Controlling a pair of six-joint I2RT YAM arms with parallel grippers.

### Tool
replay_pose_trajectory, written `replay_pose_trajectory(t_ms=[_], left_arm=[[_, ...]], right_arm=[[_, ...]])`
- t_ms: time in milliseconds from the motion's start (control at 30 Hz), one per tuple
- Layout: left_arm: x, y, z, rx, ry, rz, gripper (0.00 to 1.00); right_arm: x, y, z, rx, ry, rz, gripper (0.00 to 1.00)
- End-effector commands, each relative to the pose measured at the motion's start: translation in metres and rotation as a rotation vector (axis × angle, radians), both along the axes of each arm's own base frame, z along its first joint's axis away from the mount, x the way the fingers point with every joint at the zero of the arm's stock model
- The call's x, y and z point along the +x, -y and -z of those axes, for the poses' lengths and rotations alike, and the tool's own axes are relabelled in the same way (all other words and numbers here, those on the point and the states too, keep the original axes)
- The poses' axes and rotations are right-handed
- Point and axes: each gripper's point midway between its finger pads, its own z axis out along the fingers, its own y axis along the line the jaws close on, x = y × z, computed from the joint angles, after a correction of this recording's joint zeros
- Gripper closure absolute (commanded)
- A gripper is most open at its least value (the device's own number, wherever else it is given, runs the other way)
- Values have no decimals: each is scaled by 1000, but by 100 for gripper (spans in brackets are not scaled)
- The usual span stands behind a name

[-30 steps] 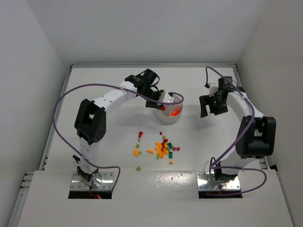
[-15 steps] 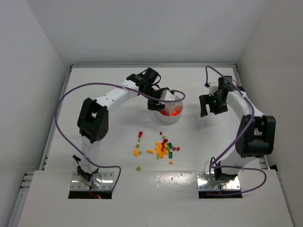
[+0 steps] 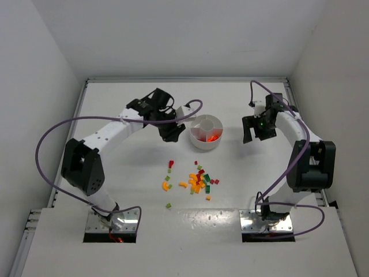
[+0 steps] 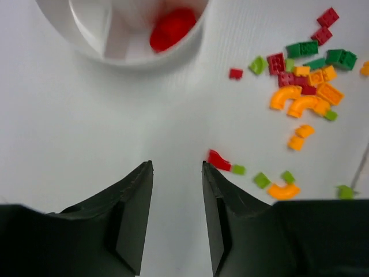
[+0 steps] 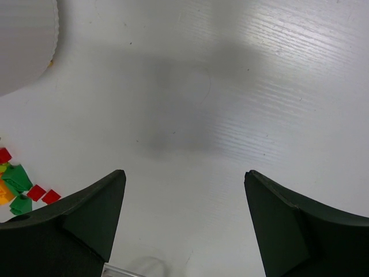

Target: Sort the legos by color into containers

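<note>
L gripper (image 4: pixel 177 172) part-open, empty, left of dish (image 3: pixel 206 145); centre over near red brick (image 4: pixel 218 160), avoid adjoining green bit (image 4: pixel 238 169). R gripper (image 5: pixel 184 222) wide, empty.

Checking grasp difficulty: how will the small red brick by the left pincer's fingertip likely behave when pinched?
The red brick looks like rigid plastic, so it probably won't deform. Far smaller than the left pincer, it is likely light and may skid or flip on the smooth table.
</note>
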Motion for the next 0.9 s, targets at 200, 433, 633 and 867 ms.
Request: replay_pose_trajectory(t_ms=[200, 433, 633, 867], left_arm=[[-50, -31, 75, 101, -472, -491, 53], [-36, -21, 108, 114, -546, -669, 50], [-36, -21, 135, 217, -514, -727, 49], [-34, -21, 151, 273, -492, -763, 53]], right_arm=[[12, -15, -6, 65, 11, -18, 17], [9, -15, -2, 66, -8, -17, 17], [5, -10, -3, 39, -6, -8, 17], [6, -9, -8, 27, 12, -4, 17]])
